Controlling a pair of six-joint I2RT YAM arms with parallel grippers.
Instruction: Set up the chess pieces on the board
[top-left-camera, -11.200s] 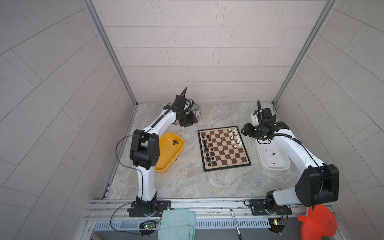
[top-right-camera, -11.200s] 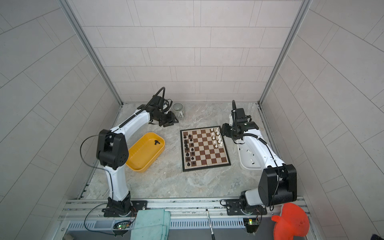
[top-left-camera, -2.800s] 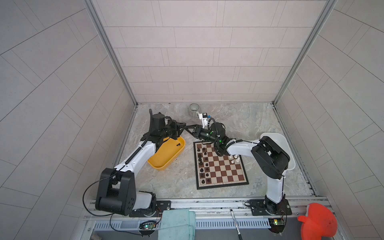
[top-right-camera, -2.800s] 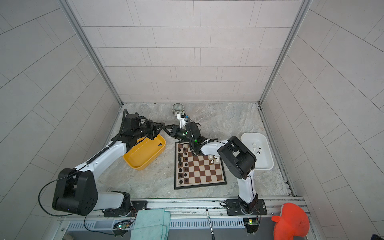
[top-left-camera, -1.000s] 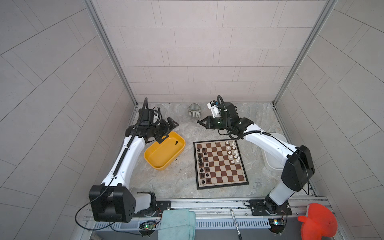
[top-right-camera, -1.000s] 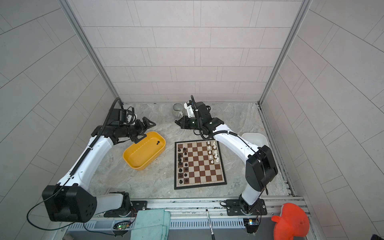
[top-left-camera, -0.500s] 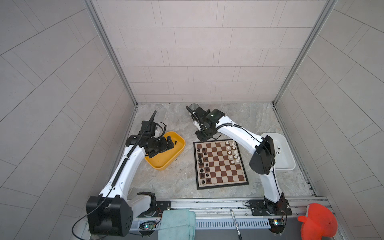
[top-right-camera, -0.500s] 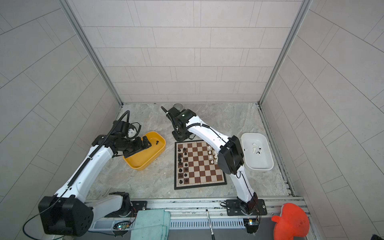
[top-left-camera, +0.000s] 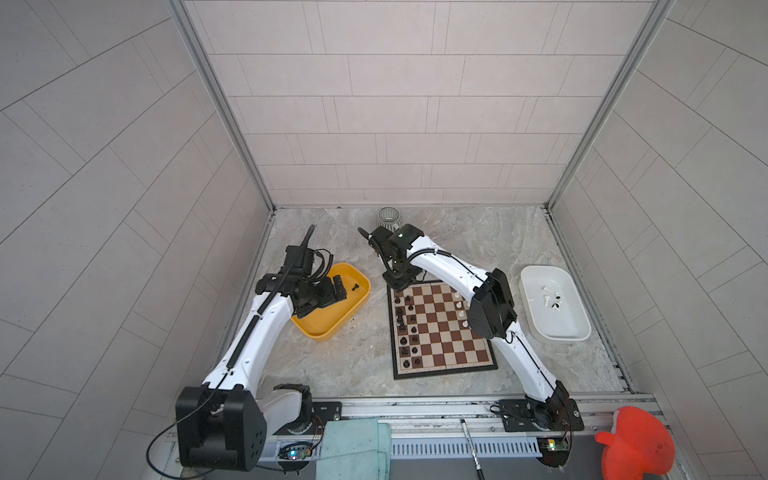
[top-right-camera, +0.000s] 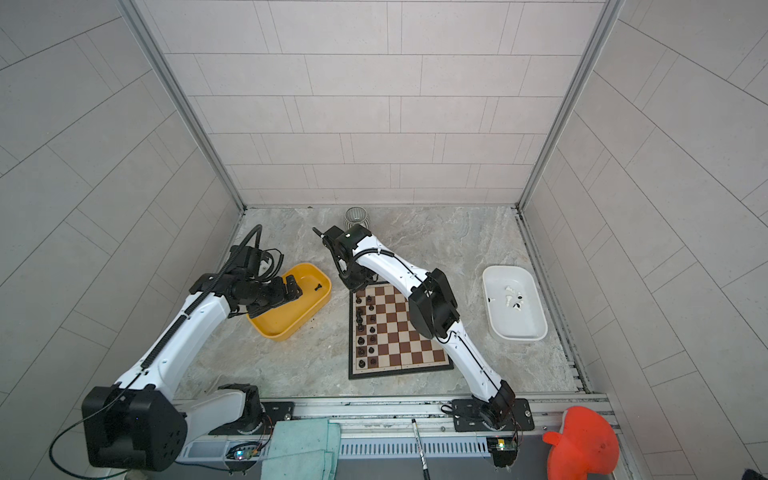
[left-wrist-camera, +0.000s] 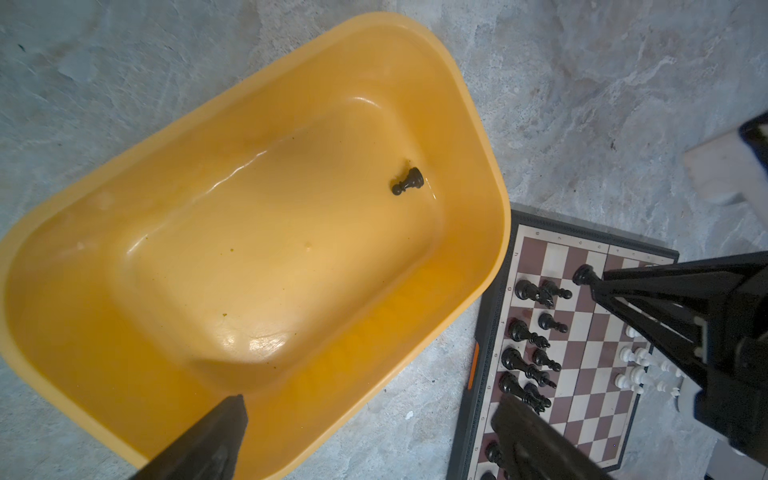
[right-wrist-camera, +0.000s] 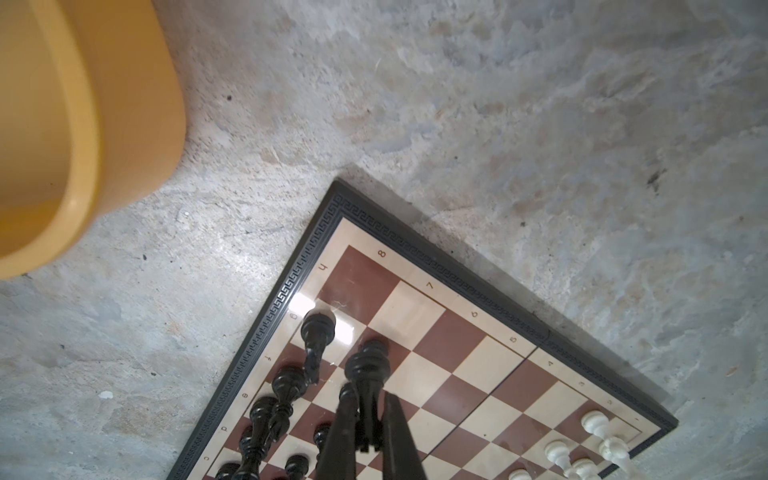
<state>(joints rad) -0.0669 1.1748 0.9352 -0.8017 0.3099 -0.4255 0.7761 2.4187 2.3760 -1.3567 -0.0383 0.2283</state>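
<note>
Trouble is most likely at the corner of the board (top-left-camera: 449, 349) nearest the yellow tray (top-left-camera: 323, 322). There the right claw (right-wrist-camera: 369, 395) is pressed together on a black piece (right-wrist-camera: 368, 365), base down, over a brown square. Whether the base touches the square I cannot tell. A standing black neighbour (right-wrist-camera: 318, 328) is just beside it, and more black pieces (top-left-camera: 405, 328) crowd the two rows along that edge. If the claw lets go while the piece hangs tilted or off-centre, I judge it would tip and could knock the neighbour over. Fingers spreading or lifting away carelessly could do the same, since the gaps are tight. A hard downward push might also slide the board on the smooth table (top-left-camera: 353, 365).

The left claw (left-wrist-camera: 370, 411) is spread wide above the yellow tray, holding nothing. One black pawn (left-wrist-camera: 409, 183) lies on its side on the tray floor, near the wall. Picked from there, it may skid on the glossy plastic or get pinched crooked, and the wall leaves little room for a finger.

White pieces (top-left-camera: 465, 323) stand along the opposite side of the board, partly hidden by the right arm. Several more lie in the white tray (top-left-camera: 557, 326), mostly close together, so the setup is unfinished.
</note>
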